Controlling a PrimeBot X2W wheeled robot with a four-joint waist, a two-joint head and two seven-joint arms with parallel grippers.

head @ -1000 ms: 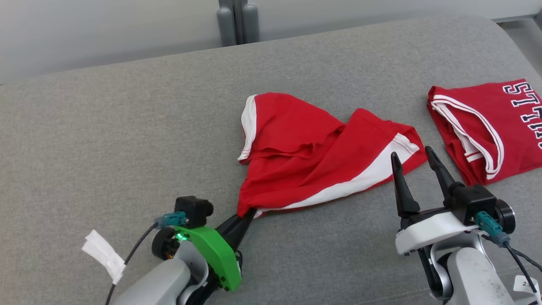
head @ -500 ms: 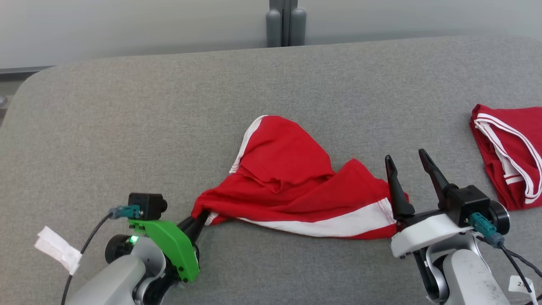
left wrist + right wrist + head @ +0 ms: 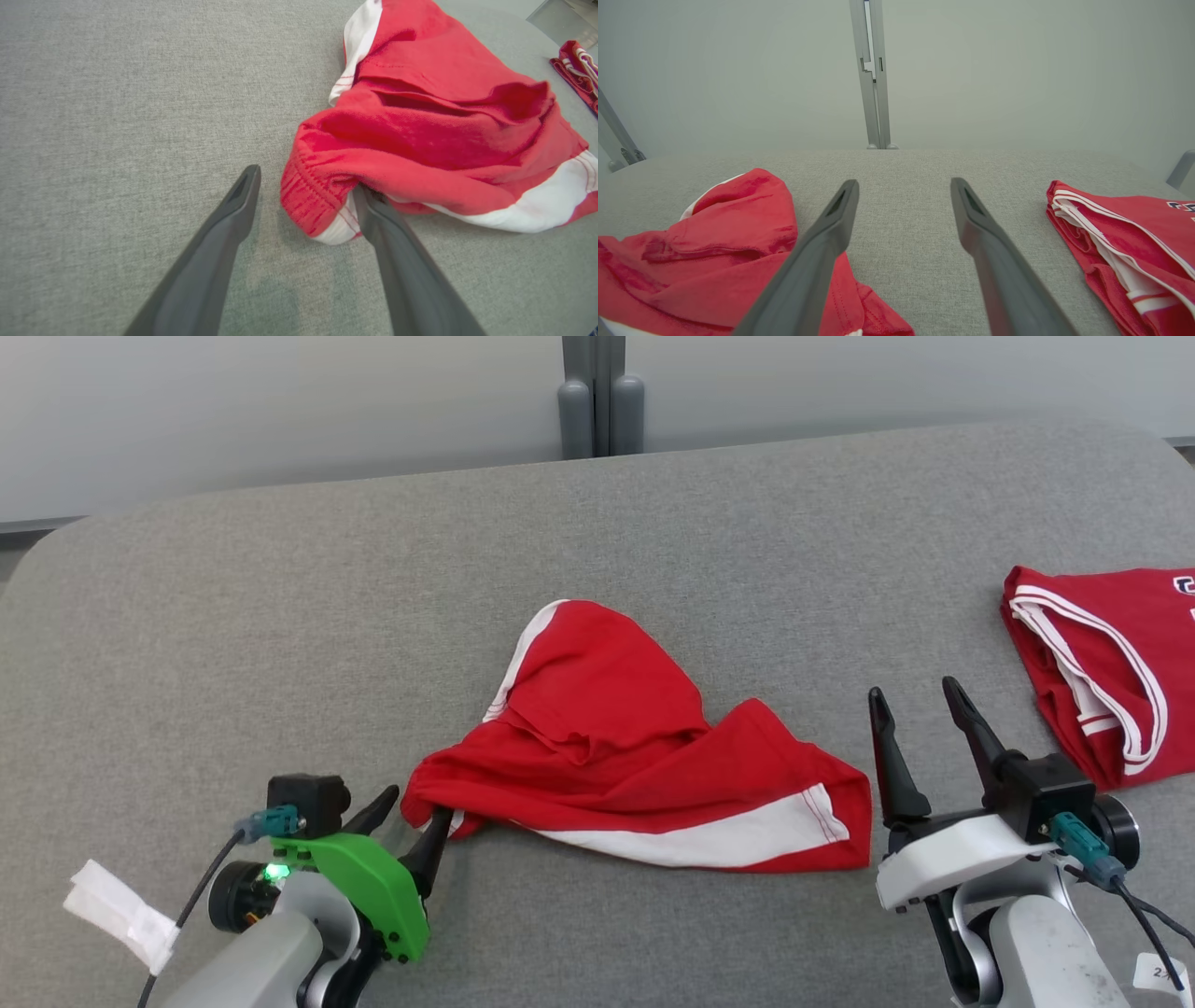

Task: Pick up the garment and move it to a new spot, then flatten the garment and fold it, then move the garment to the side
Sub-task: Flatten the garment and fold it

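The garment (image 3: 635,765), red shorts with a white side stripe, lies crumpled in the middle of the grey padded table (image 3: 280,616). My left gripper (image 3: 417,803) stands open at the garment's left corner. In the left wrist view the garment (image 3: 434,121) has its hemmed corner lying between the spread fingers of the left gripper (image 3: 308,179), and the right-hand finger (image 3: 397,252) is tucked under the cloth edge. My right gripper (image 3: 913,689) is open just past the garment's right end, holding nothing. The right wrist view shows the right gripper (image 3: 904,182) above bare table, with the garment (image 3: 714,242) at its left.
A second red garment (image 3: 1111,653) with white trim and lettering lies folded at the table's right edge, also the second garment (image 3: 1134,233) in the right wrist view. Grey posts (image 3: 597,401) stand behind the table's far edge. A white tag (image 3: 117,910) hangs on my left arm's cable.
My left gripper dragged the garment's corner leftward, away from the second garment, then opened and let it go. The head camera has shifted. The right gripper stayed open.
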